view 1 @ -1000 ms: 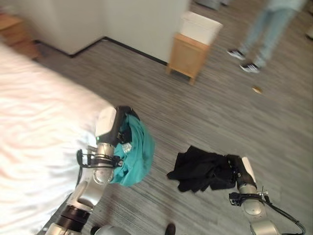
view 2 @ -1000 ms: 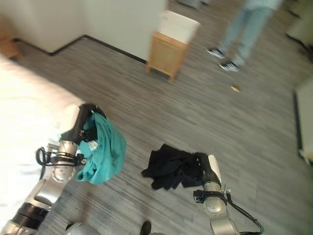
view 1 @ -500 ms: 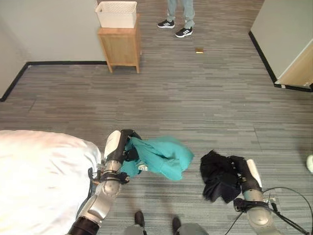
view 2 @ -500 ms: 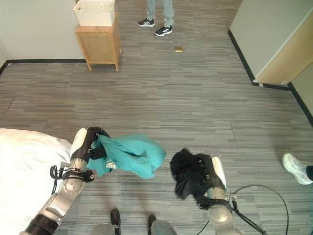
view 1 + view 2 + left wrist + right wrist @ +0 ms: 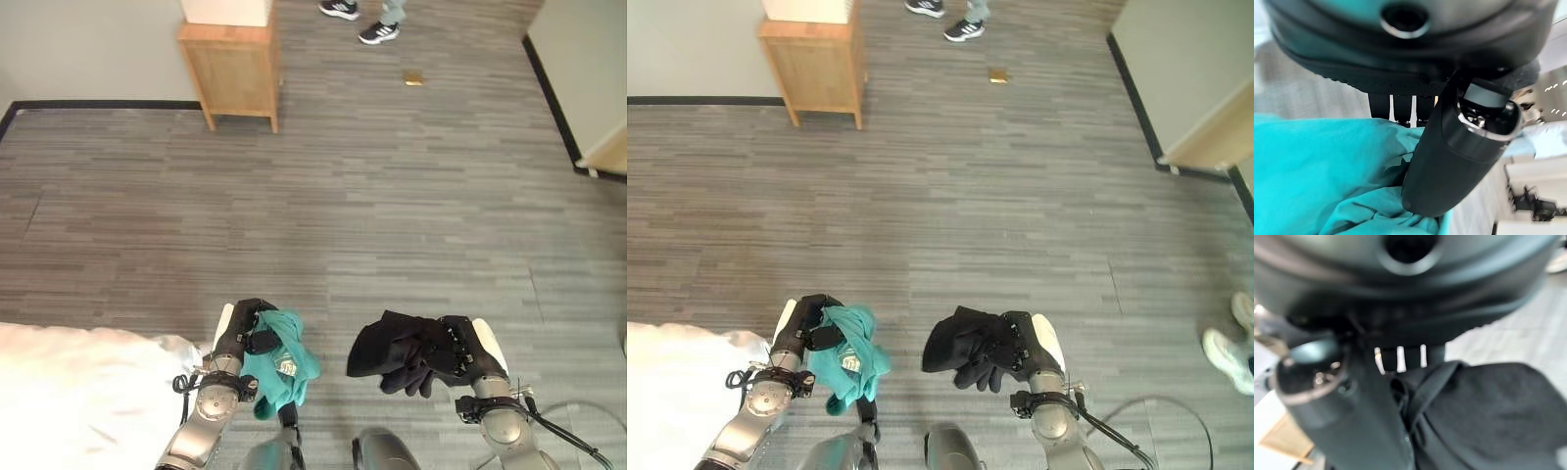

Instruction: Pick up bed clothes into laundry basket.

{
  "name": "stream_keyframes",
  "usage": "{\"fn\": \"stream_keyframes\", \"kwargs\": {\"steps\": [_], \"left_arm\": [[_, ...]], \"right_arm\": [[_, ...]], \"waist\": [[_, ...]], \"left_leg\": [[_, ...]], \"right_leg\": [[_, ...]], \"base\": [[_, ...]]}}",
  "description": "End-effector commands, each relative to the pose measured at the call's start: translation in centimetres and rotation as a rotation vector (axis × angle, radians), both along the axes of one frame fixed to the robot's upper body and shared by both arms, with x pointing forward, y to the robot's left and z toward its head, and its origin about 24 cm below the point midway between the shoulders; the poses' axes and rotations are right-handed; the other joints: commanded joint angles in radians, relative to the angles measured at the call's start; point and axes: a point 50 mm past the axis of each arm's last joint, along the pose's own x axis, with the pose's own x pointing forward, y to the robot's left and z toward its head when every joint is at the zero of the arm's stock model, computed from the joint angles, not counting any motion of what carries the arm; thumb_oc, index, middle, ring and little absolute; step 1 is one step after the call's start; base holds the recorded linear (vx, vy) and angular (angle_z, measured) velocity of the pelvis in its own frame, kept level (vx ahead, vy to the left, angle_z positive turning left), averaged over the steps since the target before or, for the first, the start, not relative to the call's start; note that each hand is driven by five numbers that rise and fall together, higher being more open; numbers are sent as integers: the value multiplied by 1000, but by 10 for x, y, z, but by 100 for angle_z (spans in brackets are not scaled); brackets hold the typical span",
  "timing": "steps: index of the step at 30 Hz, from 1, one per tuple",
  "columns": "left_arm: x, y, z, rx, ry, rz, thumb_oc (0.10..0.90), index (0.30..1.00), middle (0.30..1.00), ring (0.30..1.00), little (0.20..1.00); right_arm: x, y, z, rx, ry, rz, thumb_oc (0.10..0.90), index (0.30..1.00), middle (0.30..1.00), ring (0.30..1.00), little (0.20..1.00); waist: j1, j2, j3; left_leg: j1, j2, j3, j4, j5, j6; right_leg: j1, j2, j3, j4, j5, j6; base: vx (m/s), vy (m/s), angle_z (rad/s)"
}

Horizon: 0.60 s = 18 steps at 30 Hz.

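My left hand is curled round a teal garment that hangs bunched below it, just past the corner of the white bed. The left wrist view shows the thumb pressed into the teal cloth. My right hand grips a black garment, held up above the floor at the lower right. In the right wrist view the black cloth is clamped under the fingers. A white laundry basket stands on a wooden side table far ahead at the upper left.
Grey plank floor stretches between me and the table. A person's shoes stand at the far edge, another shoe at the right. A small brown scrap lies on the floor. A wall with dark skirting runs along the right.
The camera has swung, so the bed now sits lower left. The teal garment has dropped from spread sideways to hanging bunched. The black garment sits lower in my right hand.
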Motion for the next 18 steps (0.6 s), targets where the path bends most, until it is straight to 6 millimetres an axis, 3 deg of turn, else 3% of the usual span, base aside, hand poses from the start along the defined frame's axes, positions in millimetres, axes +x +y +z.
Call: {"fn": "stream_keyframes", "kwargs": {"steps": [1, 2, 4, 6, 7, 8, 9, 10, 11, 12, 13, 15, 16, 18], "left_arm": [[11, -6, 37, -35, -206, -50, 400, 300, 300, 300, 300], [13, 0, 39, -15, -212, -34, 400, 300, 300, 300, 300], [13, 8, 38, 26, -214, -11, 400, 300, 300, 300, 300], [12, 8, 38, 36, -214, -20, 400, 300, 300, 300, 300], [8, 5, 30, 12, -185, -14, 400, 300, 300, 300, 300], [8, 5, 29, 11, -183, -14, 400, 300, 300, 300, 300], [6, 3, 23, -6, -157, -13, 400, 300, 300, 300, 300], [3, 3, 19, -45, -129, -17, 400, 300, 300, 300, 300], [3, 3, 20, -44, -130, -17, 400, 300, 300, 300, 300], [2, 2, 21, -45, -130, -33, 400, 300, 300, 300, 300], [2, 2, 21, -43, -131, -33, 400, 300, 300, 300, 300], [3, 4, 26, -30, -150, -31, 400, 300, 300, 300, 300], [3, 4, 26, -29, -150, -32, 400, 300, 300, 300, 300], [2, 3, 24, -33, -146, -34, 400, 300, 300, 300, 300]], "right_arm": [[21, -1, 48, -12, -254, 30, 400, 300, 300, 300, 300], [23, 1, 48, -10, -248, 43, 400, 300, 300, 300, 300], [26, 4, 47, -29, -236, 68, 400, 300, 300, 300, 300], [22, 4, 40, -40, -196, 81, 400, 300, 300, 300, 300], [13, 2, 28, -26, -133, 76, 400, 300, 300, 300, 300], [13, 1, 28, -27, -132, 75, 400, 300, 300, 300, 300], [12, -1, 24, -26, -113, 76, 400, 300, 300, 300, 300], [11, -3, 23, -22, -100, 77, 400, 300, 300, 300, 300], [12, -3, 23, -21, -101, 78, 400, 300, 300, 300, 300], [13, -4, 26, -23, -110, 75, 400, 300, 300, 300, 300], [13, -4, 26, -21, -111, 75, 400, 300, 300, 300, 300], [20, -9, 35, -46, -136, 67, 400, 300, 300, 300, 300], [20, -9, 35, -46, -137, 67, 400, 300, 300, 300, 300], [22, -9, 38, -51, -143, 72, 400, 300, 300, 300, 300]], "waist": [[-47, -26, -57], [-63, -35, -60], [-90, -22, -58], [-104, -17, -71], [-114, -4, -87], [-117, -1, -86], [-122, 14, -89], [-97, -4, -77], [-102, -9, -79], [-68, -35, -55], [-74, -41, -57], [-5, -69, -32], [-4, -75, -35], [34, -67, -35]], "left_leg": [[112, 20, 47, -1, -149, -117], [180, 19, 33, -1, -203, -142], [268, 50, 25, -1, -273, -170], [331, 69, -11, -1, -312, -175], [358, 107, -32, 83, -239, -197], [355, 111, -35, 90, -242, -200], [326, 139, -45, 236, -159, -218], [202, 193, -24, 591, 23, -231], [193, 189, -31, 595, 27, -231], [96, 182, -31, 782, 53, -223], [80, 177, -39, 794, 55, -222], [-81, 182, 18, 920, -6, -210], [-84, 175, 21, 916, 1, -207], [-178, 140, 65, 790, -41, -201]], "right_leg": [[84, 17, -20, -410, 170, 34], [-8, -16, -77, -574, 235, 54], [-79, -36, -173, -656, 290, 76], [-60, -30, -140, -633, 301, 68], [-13, -18, -104, -608, 343, 43], [-10, -17, -108, -610, 344, 42], [16, -10, -111, -609, 352, 19], [113, -6, -135, -607, 311, -44], [109, -12, -138, -607, 314, -45], [176, -13, -133, -619, 286, -78], [171, -20, -138, -619, 290, -79], [308, -15, -118, -656, 232, -103], [303, -22, -116, -656, 235, -103], [375, -19, -98, -668, 193, -94]], "base": [[644, -264, 136], [673, -263, 81], [806, -352, 48], [774, -368, 63], [588, -312, 69], [586, -396, 84], [585, -557, 68], [570, -559, 72], [544, -582, 33], [117, -201, -7], [309, -359, -33], [547, -311, -26], [642, -175, -11], [515, -13, -51]]}}
